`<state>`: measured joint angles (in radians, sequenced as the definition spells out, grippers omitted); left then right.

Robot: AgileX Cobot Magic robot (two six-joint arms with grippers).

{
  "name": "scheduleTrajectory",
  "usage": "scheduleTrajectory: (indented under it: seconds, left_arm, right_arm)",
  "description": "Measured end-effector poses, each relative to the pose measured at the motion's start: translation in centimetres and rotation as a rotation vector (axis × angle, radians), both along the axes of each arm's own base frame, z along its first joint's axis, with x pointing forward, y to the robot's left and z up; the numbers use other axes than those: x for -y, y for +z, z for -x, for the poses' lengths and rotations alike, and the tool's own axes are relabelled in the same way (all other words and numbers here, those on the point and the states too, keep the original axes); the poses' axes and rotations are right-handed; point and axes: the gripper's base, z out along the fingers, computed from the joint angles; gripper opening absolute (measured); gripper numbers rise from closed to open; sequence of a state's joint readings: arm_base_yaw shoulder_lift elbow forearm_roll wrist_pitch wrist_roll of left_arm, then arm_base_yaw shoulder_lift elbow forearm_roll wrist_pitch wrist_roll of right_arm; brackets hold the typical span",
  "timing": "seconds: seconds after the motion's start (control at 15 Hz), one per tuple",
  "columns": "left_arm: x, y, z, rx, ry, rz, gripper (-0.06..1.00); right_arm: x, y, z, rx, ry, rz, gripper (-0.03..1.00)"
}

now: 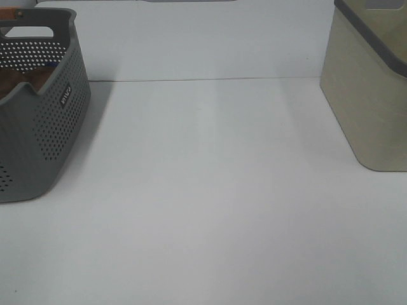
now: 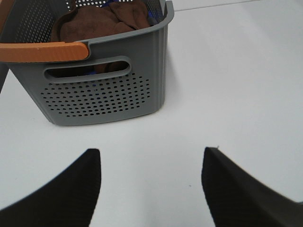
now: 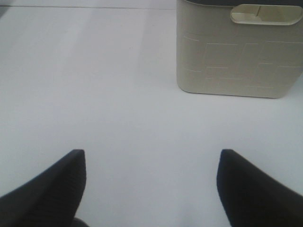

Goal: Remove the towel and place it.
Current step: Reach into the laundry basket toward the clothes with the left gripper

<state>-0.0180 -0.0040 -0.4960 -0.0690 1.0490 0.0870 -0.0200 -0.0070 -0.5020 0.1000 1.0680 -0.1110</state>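
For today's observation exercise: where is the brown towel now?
The towel lies crumpled inside the grey perforated basket, which stands at the left edge of the high view on the white table.

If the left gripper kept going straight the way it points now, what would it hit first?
Most likely the grey basket, at its perforated near wall close to one corner; only table lies between. Depth is uncertain.

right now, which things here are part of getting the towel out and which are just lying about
Job:
towel
grey basket holding it
left gripper, open

Lying about:
beige bin
bit of blue cloth in the basket
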Motion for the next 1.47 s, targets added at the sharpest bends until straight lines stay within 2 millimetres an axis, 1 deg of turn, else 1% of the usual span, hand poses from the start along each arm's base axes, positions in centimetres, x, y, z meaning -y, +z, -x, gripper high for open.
scheduleTrajectory:
  seconds: [1.47]
  left_arm:
    - [0.0, 0.0, 0.0, 0.0, 0.0, 0.0, 0.6]
  right_arm:
    - [0.0, 0.0, 0.0, 0.0, 0.0, 0.0, 0.73]
